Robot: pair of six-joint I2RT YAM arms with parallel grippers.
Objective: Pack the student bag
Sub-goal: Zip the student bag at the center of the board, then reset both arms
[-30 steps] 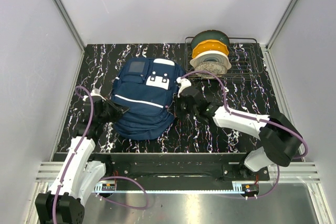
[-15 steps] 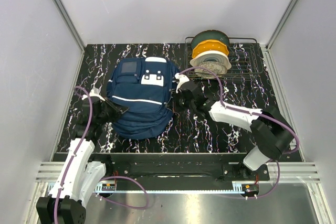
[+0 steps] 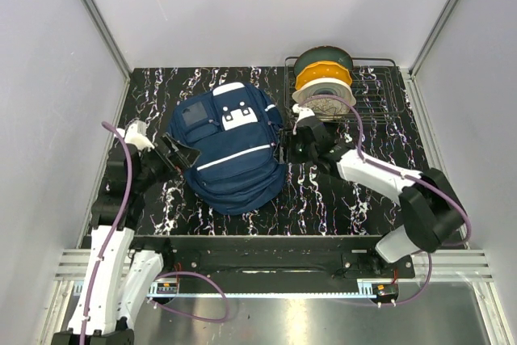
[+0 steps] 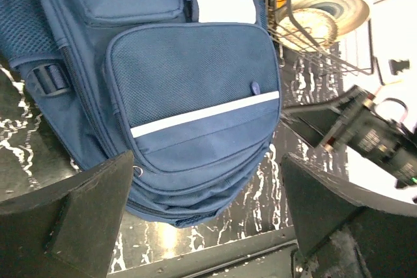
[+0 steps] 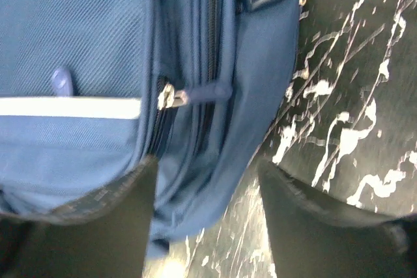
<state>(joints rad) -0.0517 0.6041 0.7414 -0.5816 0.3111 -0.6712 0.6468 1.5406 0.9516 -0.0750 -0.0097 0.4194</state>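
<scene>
The student bag (image 3: 230, 151) lies flat on the black marbled table, navy with white stripes, tilted with its top toward the back left. My left gripper (image 3: 182, 156) stands wide open at the bag's left side. In the left wrist view its fingers (image 4: 65, 219) flank the bag's lower end (image 4: 189, 83) without touching it. My right gripper (image 3: 292, 149) is open at the bag's right edge. In the right wrist view the bag's zippered side (image 5: 195, 63) hangs between the jaws, with a gap to the right finger (image 5: 319, 219).
A wire rack (image 3: 380, 98) at the back right holds dark green, orange and white round items (image 3: 323, 86). White walls with metal rails close in the table on three sides. A metal zipper pull (image 5: 171, 97) shows on the bag's side.
Both grippers were shut at the bag's edges and now stand open. The bag has shifted right and turned. The left gripper drew back left; the right gripper moved right and toward the back.
</scene>
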